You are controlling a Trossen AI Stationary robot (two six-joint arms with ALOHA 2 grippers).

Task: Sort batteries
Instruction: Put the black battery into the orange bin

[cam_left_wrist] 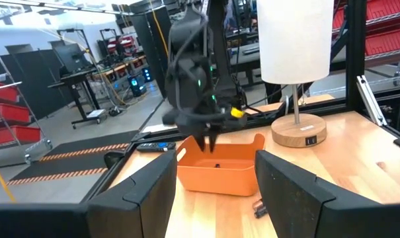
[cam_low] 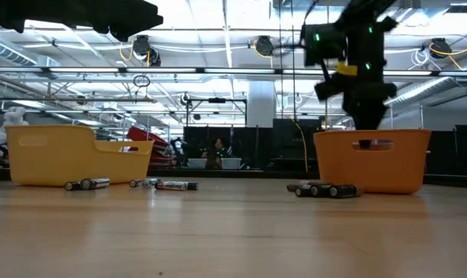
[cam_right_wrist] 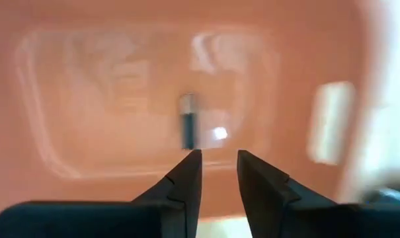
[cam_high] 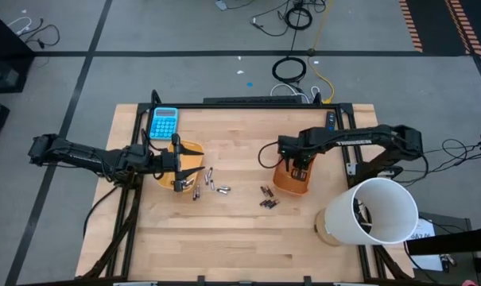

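Silvery batteries (cam_high: 211, 183) lie on the table just right of the yellow tray (cam_high: 189, 149). Dark batteries (cam_high: 267, 198) lie left of the orange tray (cam_high: 290, 185). In the low view the same groups show as silvery batteries (cam_low: 165, 185) and dark batteries (cam_low: 323, 189) in front of their trays. My right gripper (cam_right_wrist: 219, 158) hangs open above the orange tray, pointing down, with one battery (cam_right_wrist: 186, 123) lying on the tray floor below its tips. My left gripper (cam_left_wrist: 213, 192) hovers open over the yellow tray, holding nothing.
A blue calculator (cam_high: 164, 121) lies at the far edge behind the yellow tray. A lamp with a white shade (cam_high: 377, 210) and a wooden base (cam_high: 326, 226) stands at the near right, close to the orange tray. The table's near half is mostly bare wood (cam_high: 224, 246).
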